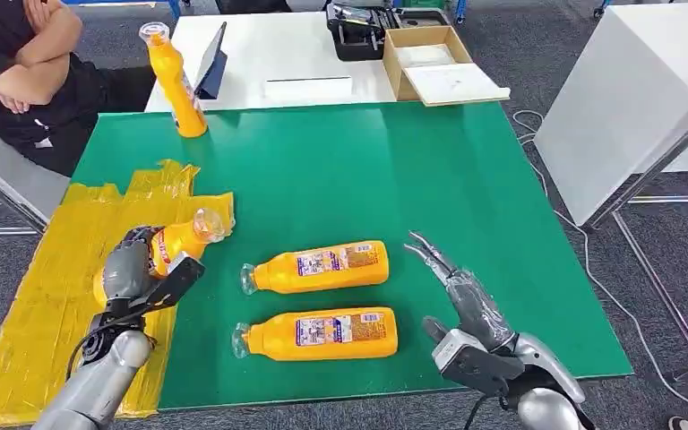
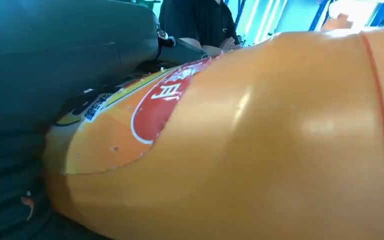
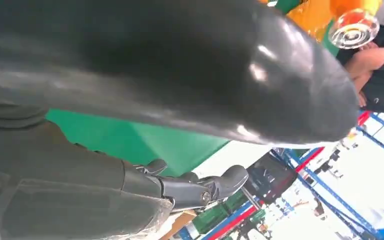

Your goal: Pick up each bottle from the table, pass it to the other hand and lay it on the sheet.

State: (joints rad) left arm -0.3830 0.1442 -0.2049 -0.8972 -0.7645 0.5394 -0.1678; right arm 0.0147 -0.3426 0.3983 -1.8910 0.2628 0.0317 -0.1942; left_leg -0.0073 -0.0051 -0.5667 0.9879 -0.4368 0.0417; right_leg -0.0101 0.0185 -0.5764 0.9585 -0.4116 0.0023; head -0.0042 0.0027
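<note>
Green table point(image 1: 466, 179), yellow sheet point(image 1: 45, 305) at left edge, grey carpet point(image 1: 591, 54).

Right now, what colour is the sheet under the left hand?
Yellow sheet, crinkled; clearest in the head view.

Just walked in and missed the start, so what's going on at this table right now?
The left robot hand holds an orange bottle over the yellow sheet, not yet laid down. The right robot hand hovers open above the green table. Two more bottles lie flat in front, and one stands upright at the far corner. A person sits watching.
</note>
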